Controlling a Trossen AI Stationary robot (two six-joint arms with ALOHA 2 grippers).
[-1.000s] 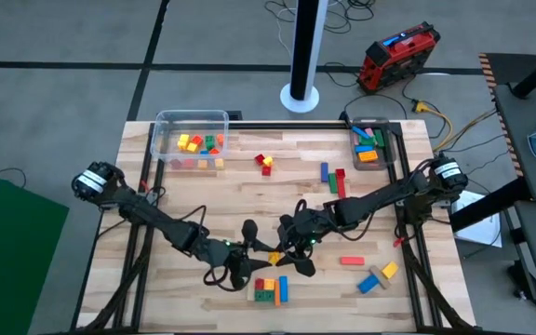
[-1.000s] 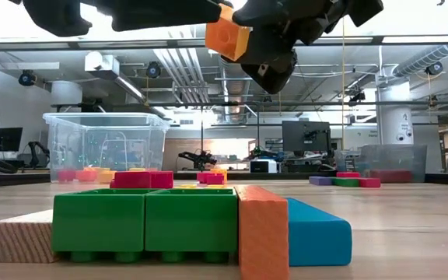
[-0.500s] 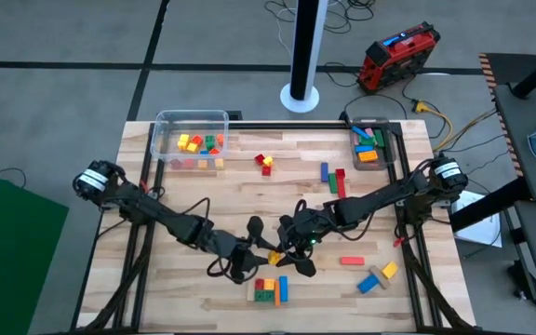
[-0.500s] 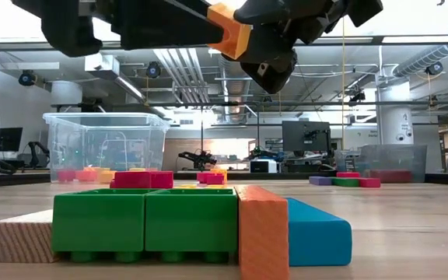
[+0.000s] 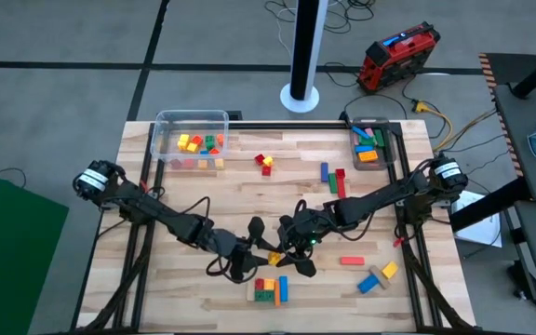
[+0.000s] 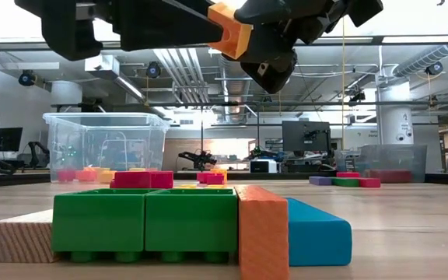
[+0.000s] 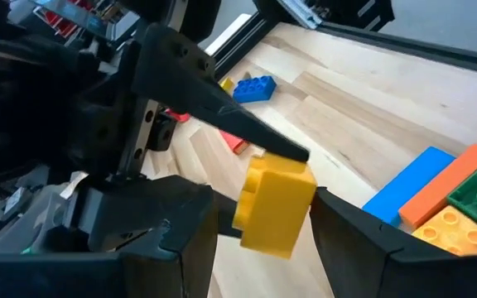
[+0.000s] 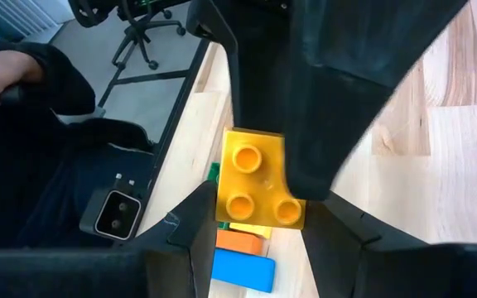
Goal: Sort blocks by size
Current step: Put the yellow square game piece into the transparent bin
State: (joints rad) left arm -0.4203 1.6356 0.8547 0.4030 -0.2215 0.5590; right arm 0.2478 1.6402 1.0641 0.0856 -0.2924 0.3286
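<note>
The right gripper grasps a small yellow block in the air above the front middle of the table; the left gripper, fingers spread apart, brackets that block; green, orange and blue blocks lie clustered just below.

A clear tub stands at the table's eleven o'clock, a dark tray at one o'clock; a red case lies on the floor beyond.
</note>
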